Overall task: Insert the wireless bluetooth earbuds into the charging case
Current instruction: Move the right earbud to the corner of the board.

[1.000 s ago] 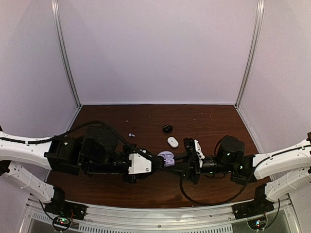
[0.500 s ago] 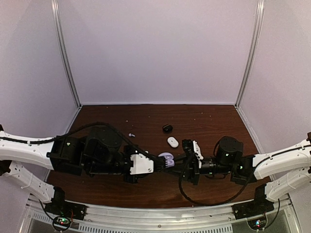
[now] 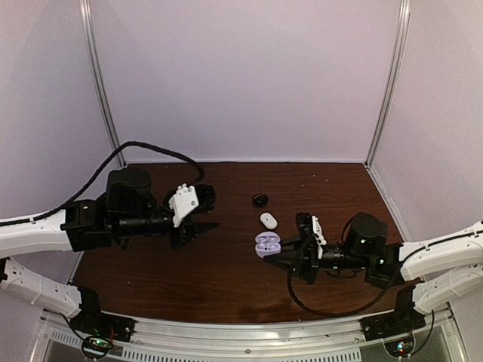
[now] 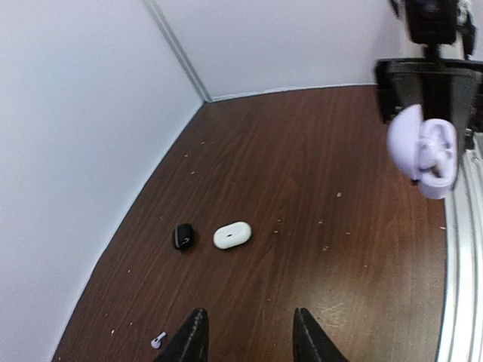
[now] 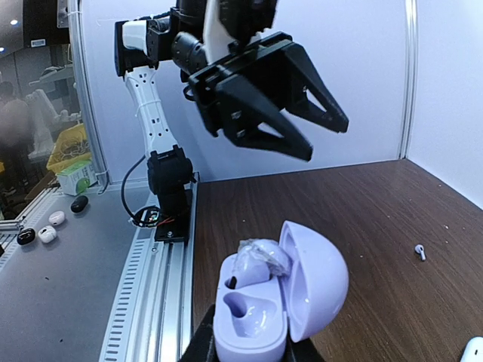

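As the right pincer (image 3: 278,253) grips it, the case (image 5: 309,283) gapes upward.

Bench notes, from my side of the cell.

- Table (image 3: 226,279): dark wood grain, with pale specks (image 4: 192,173) scattered over much of it.
- Black pebble-shaped case (image 3: 260,199): lies flat on the table, lid closed, toward the back.
- White pebble-shaped case (image 3: 268,220): also closed, near the black one and not touching it, closer to me.
- Back wall (image 3: 241,75): plain white, framed by a left post (image 3: 102,83) and a right post (image 3: 389,83), both metal.
- Slotted metal rail (image 3: 249,335): runs along the table's near edge.
- Beyond the rail: a grey surface (image 5: 75,302) with a yellow basket (image 5: 64,151), a green box (image 5: 75,177) and several small dark and white items (image 5: 47,234), too blurred to identify.
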Controlling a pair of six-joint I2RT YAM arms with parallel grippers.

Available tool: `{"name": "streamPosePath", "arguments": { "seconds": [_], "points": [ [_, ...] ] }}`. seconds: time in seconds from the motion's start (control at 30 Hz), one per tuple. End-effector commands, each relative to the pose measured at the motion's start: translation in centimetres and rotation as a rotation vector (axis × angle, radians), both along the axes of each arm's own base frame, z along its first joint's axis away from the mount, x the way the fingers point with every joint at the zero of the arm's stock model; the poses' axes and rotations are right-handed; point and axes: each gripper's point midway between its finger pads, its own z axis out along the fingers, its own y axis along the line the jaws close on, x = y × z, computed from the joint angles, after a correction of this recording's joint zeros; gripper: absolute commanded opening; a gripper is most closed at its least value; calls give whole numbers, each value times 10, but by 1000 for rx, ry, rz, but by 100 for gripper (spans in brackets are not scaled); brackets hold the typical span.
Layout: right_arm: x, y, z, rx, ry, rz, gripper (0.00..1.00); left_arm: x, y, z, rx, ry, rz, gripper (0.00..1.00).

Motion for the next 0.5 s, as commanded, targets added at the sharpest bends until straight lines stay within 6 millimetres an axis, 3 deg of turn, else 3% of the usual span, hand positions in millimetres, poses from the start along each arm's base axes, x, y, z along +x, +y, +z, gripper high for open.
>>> {"name": "streamPosePath", "arguments": {
  "seconds": [0.0, 0.1, 0.27, 0.47],
  "points": [
    [11, -15, 7, 49, 17, -60, 0, 58, 29, 3, -205, 192, 175, 41],
    [15, -22, 6, 54, 23, -83, 0, 99, 49, -8, -285, 277, 308, 44],
    [18, -25, 3, 53, 33, -93, 0, 166, 84, -46, -391, 490, 546, 48],
    [21, -29, 2, 54, 35, -111, 0, 215, 106, -88, -494, 692, 796, 55]
  ]
}}
